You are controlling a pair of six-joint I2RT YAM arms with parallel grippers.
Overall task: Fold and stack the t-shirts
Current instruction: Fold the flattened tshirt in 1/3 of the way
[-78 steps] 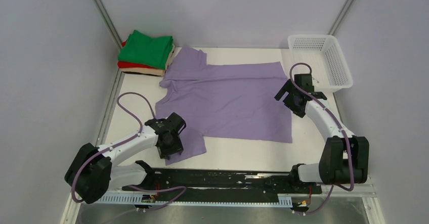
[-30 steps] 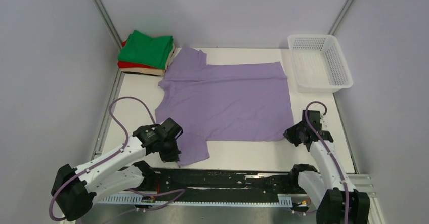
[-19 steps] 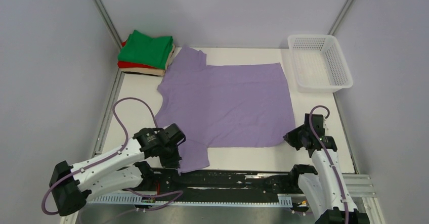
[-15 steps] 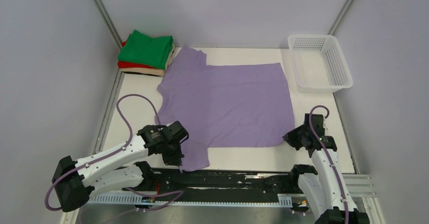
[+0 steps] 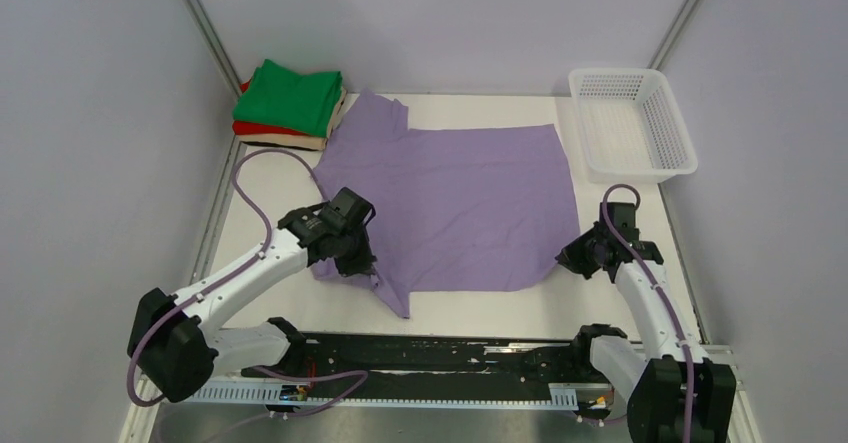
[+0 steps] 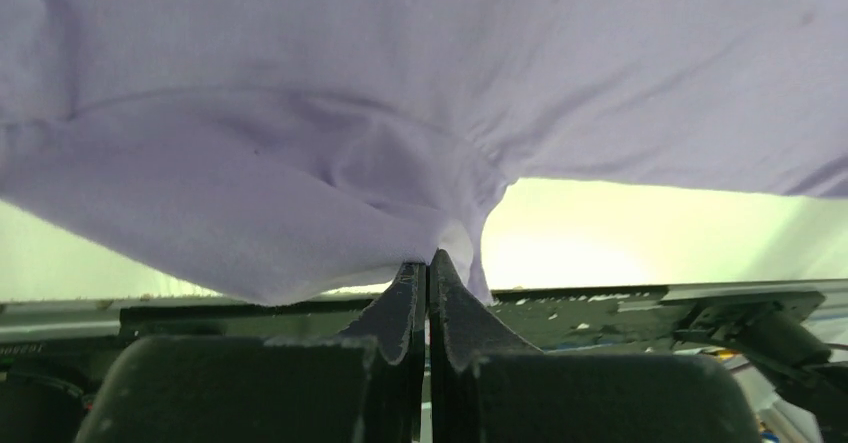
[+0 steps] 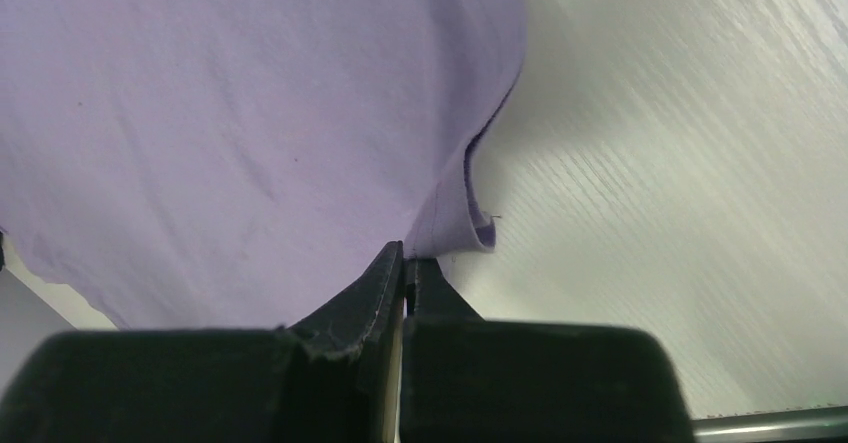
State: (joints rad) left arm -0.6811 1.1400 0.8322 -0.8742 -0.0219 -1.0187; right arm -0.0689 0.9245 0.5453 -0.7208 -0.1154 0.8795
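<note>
left gripper [image 6: 428,263] pinching lavender t-shirt [image 5: 460,188] by its near sleeve | right gripper [image 7: 403,260] pinching the near hem corner | shirt spread mid-table [image 5: 480,308] | tip: I'd lift both sides evenly, keep the edge taut, fold away

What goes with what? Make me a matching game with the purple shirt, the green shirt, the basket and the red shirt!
Things:
1. purple shirt
2. green shirt
3. basket
4. red shirt

Where or how:
A. on top of the stack
B. far right side of the table
C. spread out, near edge pinched by the left gripper and the right gripper
D. in the stack, under the green one

Pairs: 1-C, 2-A, 3-B, 4-D
</note>
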